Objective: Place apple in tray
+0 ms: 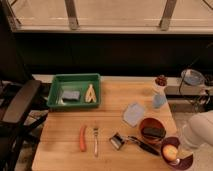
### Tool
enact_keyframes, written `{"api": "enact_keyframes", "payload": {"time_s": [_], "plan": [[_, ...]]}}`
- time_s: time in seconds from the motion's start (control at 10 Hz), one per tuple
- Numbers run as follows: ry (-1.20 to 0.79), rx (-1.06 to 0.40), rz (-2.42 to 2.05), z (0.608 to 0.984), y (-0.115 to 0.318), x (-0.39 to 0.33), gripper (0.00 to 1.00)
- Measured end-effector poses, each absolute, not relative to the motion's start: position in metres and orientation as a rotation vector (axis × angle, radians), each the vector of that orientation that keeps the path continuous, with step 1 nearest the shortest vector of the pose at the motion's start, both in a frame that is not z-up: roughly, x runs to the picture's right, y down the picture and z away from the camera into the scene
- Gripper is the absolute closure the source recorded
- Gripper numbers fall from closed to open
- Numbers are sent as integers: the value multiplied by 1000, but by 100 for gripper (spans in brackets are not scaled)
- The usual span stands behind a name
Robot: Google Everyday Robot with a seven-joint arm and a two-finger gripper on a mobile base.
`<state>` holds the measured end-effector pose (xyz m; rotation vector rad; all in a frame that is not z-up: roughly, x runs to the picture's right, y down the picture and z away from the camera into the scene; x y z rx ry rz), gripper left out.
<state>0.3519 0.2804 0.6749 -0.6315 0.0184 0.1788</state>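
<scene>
— Where's the apple (170,152)?
— Inside the purple bowl (186,162). The claw (180,149) hangs just over that bowl's right side. I can't tell how far open it is, or whether it grips anything.
— So it's on the pickup?
— I'd say so. It should drop straight down, close around the apple's middle, and lift clear of the bowl's rim. Then it can cross the table (107,115) to the tray (76,77), which is well apart from the bowl.
</scene>
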Motion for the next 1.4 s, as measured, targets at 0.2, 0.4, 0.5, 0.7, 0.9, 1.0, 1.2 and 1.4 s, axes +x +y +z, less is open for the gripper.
{"api": "enact_keyframes", "payload": {"time_s": [0.2, 0.4, 0.5, 0.7, 0.9, 1.0, 1.2, 1.4], "plan": [[0, -644, 208, 676, 294, 356, 38], [-25, -671, 239, 685, 308, 355, 38], [-35, -683, 255, 687, 314, 355, 38], [-59, -700, 270, 693, 320, 350, 38], [-87, -711, 277, 698, 321, 343, 38], [-102, -717, 275, 701, 320, 337, 38], [-118, -726, 266, 704, 321, 330, 40], [-122, -695, 244, 702, 320, 326, 58]]}}
